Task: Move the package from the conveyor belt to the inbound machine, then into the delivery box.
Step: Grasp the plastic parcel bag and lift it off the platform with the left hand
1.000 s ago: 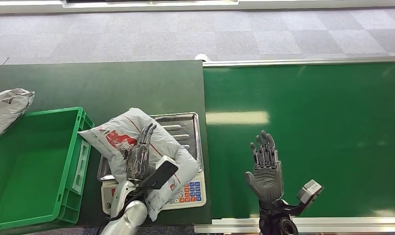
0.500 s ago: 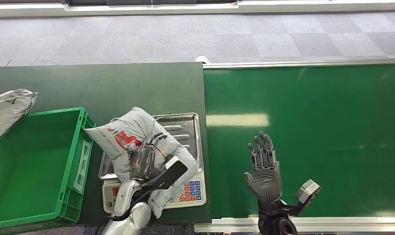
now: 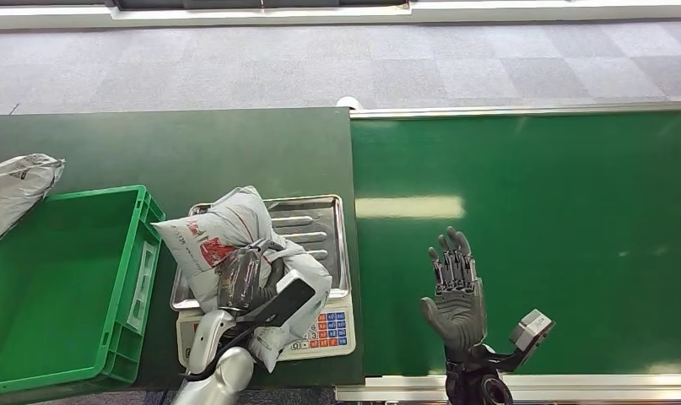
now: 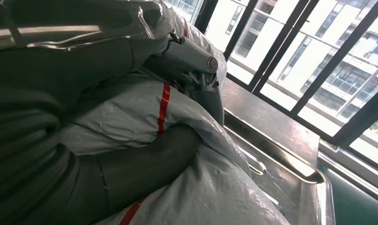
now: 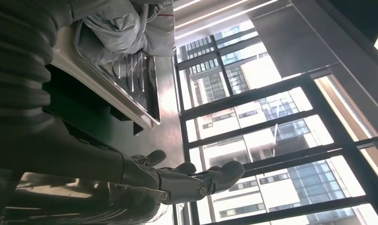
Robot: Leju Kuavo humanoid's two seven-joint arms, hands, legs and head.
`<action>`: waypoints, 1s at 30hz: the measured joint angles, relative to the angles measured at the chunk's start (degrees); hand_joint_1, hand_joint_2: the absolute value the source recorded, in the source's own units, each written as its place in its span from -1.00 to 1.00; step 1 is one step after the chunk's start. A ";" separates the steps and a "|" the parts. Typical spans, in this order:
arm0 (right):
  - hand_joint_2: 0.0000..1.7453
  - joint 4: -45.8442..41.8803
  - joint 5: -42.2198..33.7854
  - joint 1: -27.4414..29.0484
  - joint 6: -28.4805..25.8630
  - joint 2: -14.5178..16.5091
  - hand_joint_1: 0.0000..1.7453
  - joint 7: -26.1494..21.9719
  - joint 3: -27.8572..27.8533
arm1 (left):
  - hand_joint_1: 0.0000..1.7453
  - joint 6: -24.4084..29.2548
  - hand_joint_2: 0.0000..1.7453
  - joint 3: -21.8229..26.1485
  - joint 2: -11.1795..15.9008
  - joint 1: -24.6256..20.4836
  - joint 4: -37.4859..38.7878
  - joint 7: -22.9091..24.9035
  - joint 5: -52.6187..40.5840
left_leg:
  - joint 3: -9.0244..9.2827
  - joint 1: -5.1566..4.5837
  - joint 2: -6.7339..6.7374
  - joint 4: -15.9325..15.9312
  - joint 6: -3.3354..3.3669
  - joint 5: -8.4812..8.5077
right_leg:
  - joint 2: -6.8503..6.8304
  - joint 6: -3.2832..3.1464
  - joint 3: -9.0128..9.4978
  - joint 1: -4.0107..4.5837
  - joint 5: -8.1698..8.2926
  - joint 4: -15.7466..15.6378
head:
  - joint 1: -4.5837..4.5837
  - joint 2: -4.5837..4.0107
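The left hand [image 3: 245, 278] was clamped on the package [image 3: 227, 236], a crumpled grey-white mailer bag with red print. Its dark fingers [image 3: 256, 257] curled over the top of the bag, and in the left wrist view the thick grey thumb [image 4: 149, 161] pressed into the plastic from the other side, beside a red stripe. The package bulged out past the fingertips and to the outer side of the hand, one corner reaching toward the delivery box [image 3: 83, 253]. The bag sat on the steel tray [image 3: 320, 221] of the inbound machine [image 3: 324, 329], a weighing scale whose coloured keypad showed just beside the left wrist. Whether the bag was lifted slightly off the tray could not be told.

The green delivery box stood just beside the scale, on the outer side of the left hand. A second grey bag [image 3: 16, 187] lay at the far corner of that box, well apart from the hand.

The right hand [image 3: 456, 291] hovered above the green conveyor belt [image 3: 556, 211], palm turned inward, fingers straight and apart, holding nothing. In the right wrist view the tray [image 5: 126, 84] and the package [image 5: 126, 23] lay ahead of the right hand [image 5: 144, 180], on its thumb side.
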 joint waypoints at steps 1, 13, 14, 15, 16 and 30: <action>1.00 0.00 -0.03 0.08 -0.10 -0.01 -1.00 0.00 -0.01 | 1.00 0.55 1.00 0.10 -0.05 0.37 -0.42 -1.49 1.15 | -0.01 0.00 0.00 0.00 0.00 0.01 | 0.00 0.00 -0.04 0.00 0.00 0.00 | -0.01 0.00; 1.00 0.00 -0.08 0.56 -0.35 -0.04 -1.00 0.00 -0.02 | 1.00 1.80 1.00 0.37 -0.19 2.30 -3.06 -4.52 3.07 | -0.33 0.00 0.00 0.01 -0.01 0.02 | 0.00 0.00 -0.38 0.00 0.01 0.00 | 0.00 0.00; 1.00 0.00 -0.08 0.56 -0.35 -0.04 -1.00 0.00 -0.02 | 1.00 1.80 1.00 0.37 -0.19 2.33 -3.14 -4.53 3.07 | -0.33 0.00 0.00 0.01 -0.01 0.02 | 0.00 0.00 -0.38 0.00 0.01 0.00 | 0.00 0.00; 1.00 0.00 -0.08 0.56 -0.35 -0.04 -1.00 0.00 -0.02 | 1.00 1.80 1.00 0.37 -0.19 2.37 -3.21 -4.53 3.07 | -0.33 0.00 0.00 0.01 -0.01 0.02 | 0.00 0.00 -0.38 0.00 0.01 0.00 | -0.01 0.00; 1.00 0.00 -0.08 0.56 -0.35 -0.04 -1.00 0.00 -0.02 | 1.00 1.80 1.00 0.37 -0.19 2.41 -3.27 -4.54 3.07 | -0.33 0.00 0.00 0.01 -0.01 0.02 | 0.00 0.00 -0.38 0.00 0.01 0.00 | -0.01 0.00; 1.00 -0.07 -0.76 1.22 -0.95 -0.06 -1.00 0.00 -0.17 | 1.00 15.94 1.00 0.56 2.89 9.17 -19.98 -20.11 19.19 | -0.93 0.01 0.04 0.03 -0.02 0.04 | 0.07 -0.01 -1.07 0.02 0.04 0.03 | -0.01 0.00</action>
